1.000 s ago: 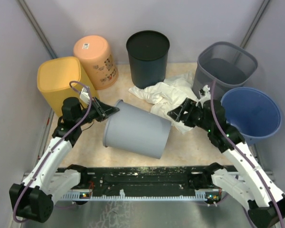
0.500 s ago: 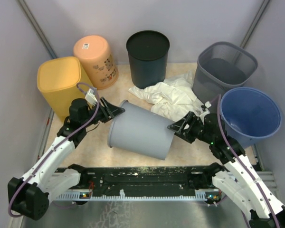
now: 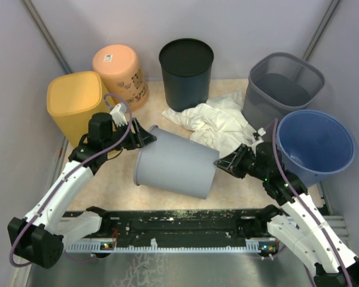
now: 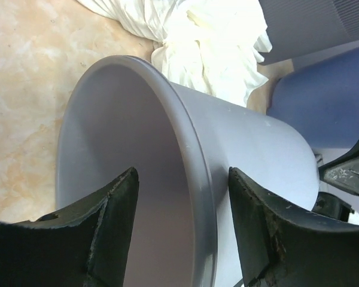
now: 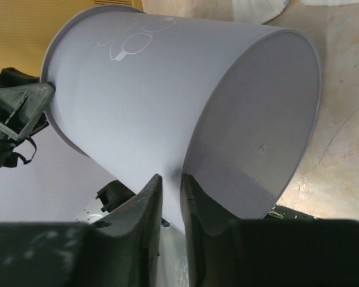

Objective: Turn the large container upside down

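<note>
The large container (image 3: 176,164) is a grey bin lying on its side mid-table, mouth to the left and base to the right. My left gripper (image 3: 145,136) is open and straddles the mouth rim (image 4: 191,155), one finger inside and one outside, neither pressing it. In the left wrist view that gripper (image 4: 182,173) shows clear gaps on both sides of the rim. My right gripper (image 3: 218,162) is at the base end. In the right wrist view the container (image 5: 143,84) fills the frame and the right gripper (image 5: 170,176) is pinched on its bottom edge.
An upturned yellow bin (image 3: 75,104) and an upturned peach bin (image 3: 121,75) stand at the back left. A dark bin (image 3: 186,69), a grey mesh bin (image 3: 284,81) and a blue bin (image 3: 317,143) stand upright behind and right. White cloth (image 3: 212,122) lies behind the container.
The left gripper has opened at the container's mouth rim. The right gripper moved slightly toward the front at the base and closed on its edge.
</note>
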### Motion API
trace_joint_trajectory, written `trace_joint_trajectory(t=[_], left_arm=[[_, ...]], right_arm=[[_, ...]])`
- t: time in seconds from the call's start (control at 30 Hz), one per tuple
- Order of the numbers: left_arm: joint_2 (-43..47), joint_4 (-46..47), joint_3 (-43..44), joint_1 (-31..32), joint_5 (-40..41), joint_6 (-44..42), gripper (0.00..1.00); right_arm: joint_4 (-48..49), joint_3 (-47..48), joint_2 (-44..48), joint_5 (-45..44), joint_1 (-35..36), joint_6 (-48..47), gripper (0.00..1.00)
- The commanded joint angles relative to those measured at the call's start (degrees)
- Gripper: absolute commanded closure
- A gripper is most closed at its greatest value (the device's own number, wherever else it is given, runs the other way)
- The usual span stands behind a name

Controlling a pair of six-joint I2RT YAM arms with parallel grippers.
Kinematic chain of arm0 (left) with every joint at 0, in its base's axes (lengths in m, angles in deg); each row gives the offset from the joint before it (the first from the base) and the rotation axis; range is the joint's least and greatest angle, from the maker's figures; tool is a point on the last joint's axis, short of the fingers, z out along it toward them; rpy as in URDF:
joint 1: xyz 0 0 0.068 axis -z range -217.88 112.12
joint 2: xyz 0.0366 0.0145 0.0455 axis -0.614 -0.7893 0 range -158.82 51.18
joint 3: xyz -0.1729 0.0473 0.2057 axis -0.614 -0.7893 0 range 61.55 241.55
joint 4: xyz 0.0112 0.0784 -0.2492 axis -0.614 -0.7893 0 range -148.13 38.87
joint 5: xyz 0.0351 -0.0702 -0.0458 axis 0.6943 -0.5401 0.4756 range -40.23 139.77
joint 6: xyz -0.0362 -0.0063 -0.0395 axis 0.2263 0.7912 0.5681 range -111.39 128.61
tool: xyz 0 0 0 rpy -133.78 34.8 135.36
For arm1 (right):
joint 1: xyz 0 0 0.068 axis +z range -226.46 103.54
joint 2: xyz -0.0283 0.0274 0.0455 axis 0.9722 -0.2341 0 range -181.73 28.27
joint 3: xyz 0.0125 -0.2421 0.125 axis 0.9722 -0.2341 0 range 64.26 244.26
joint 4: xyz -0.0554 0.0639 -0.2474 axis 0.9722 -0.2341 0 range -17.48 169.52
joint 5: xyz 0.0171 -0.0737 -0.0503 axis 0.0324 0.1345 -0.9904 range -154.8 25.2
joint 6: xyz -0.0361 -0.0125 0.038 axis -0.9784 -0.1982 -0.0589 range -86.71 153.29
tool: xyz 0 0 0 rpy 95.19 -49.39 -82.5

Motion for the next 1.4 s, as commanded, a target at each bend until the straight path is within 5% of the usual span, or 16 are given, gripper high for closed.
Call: trace_joint_trajectory(t=[0.0, 0.27, 0.57, 0.83, 1.2, 1.37], left_arm=[[-1.06, -6.74, 3.34, 0.51, -0.97, -6.43, 0.33], [-2.65, -17.12, 11.54, 0.55, 4.25, -15.13, 0.15], [-0.58, -26.88, 16.74, 0.5, 7.89, -19.91, 0.17], [0.99, -33.55, 18.48, 1.09, 5.47, -19.19, 0.39], [0.12, -31.5, 14.25, 1.18, 4.79, -19.71, 0.91], [0.1, -30.26, 12.83, 1.2, 4.56, -19.18, 0.96]], right_arm=[[3.98, 1.58, -0.05, -0.72, 0.28, -0.36, 0.83], [2.46, 1.47, -1.08, -2.14, 0.28, -1.61, 1.0], [2.69, 1.46, -2.12, -2.48, 0.28, -2.05, 1.0], [3.32, 1.31, -3.15, -2.41, 0.28, -2.24, 1.0], [6.87, 1.68, -3.57, -0.46, 0.28, -2.68, 1.0], [9.58, 0.31, -3.43, 1.63, 0.28, -2.25, 0.71]])
